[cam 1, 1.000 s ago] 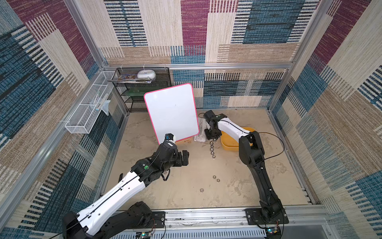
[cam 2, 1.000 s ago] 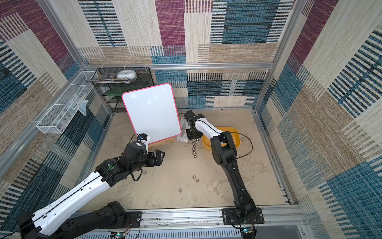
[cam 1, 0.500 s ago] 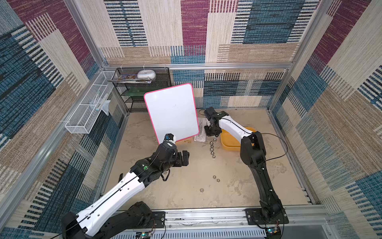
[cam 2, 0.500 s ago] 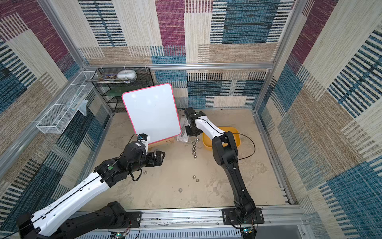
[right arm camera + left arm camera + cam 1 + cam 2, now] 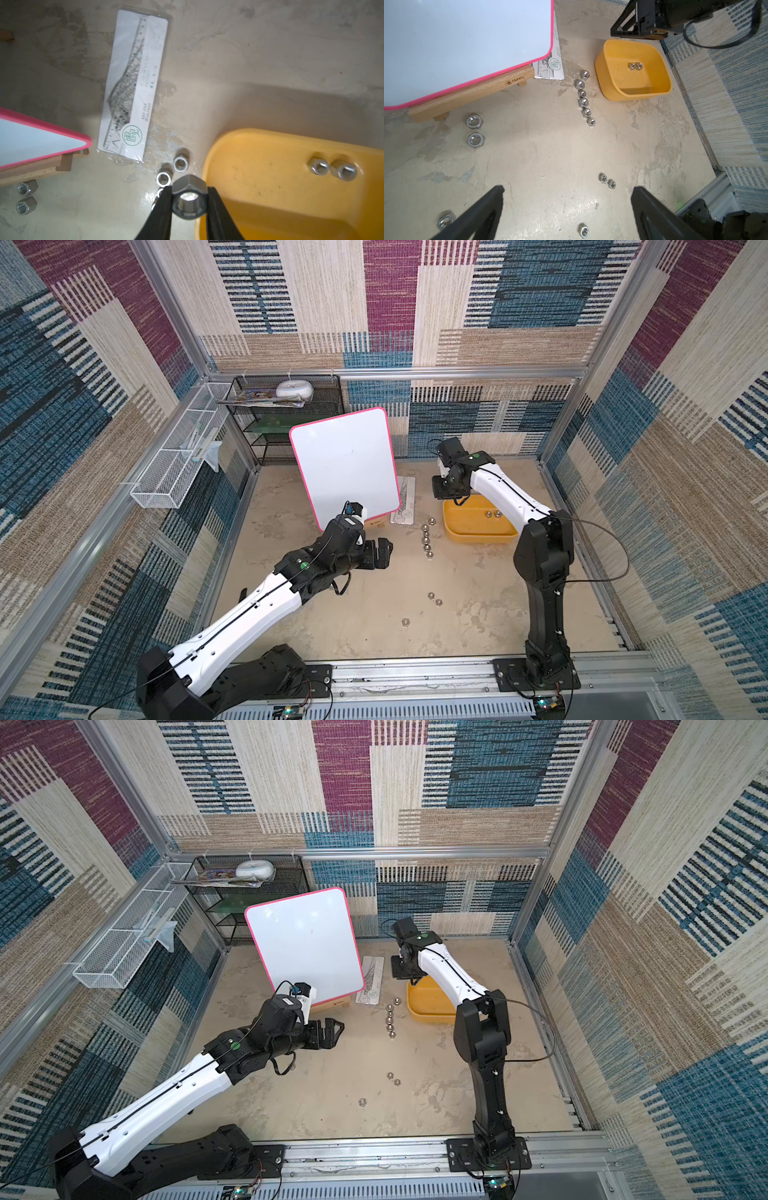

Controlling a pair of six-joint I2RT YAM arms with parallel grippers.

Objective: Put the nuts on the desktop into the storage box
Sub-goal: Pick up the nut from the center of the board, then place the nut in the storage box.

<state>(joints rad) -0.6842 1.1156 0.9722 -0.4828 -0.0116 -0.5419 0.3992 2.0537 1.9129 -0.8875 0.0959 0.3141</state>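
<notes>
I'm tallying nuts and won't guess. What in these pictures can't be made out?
Right wrist view: the row of nuts runs behind the right gripper and its held nut; the rest is hidden.
Left wrist view: a finger of the left gripper half covers one nut.
In a top view: the right arm hides most of the storage box, so its contents are unseen there.

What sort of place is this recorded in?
Likely a lab robot cell dressed as a desk: aluminium rails holding patterned fabric walls, a stained desktop, and props such as a whiteboard and a black mesh shelf.
</notes>
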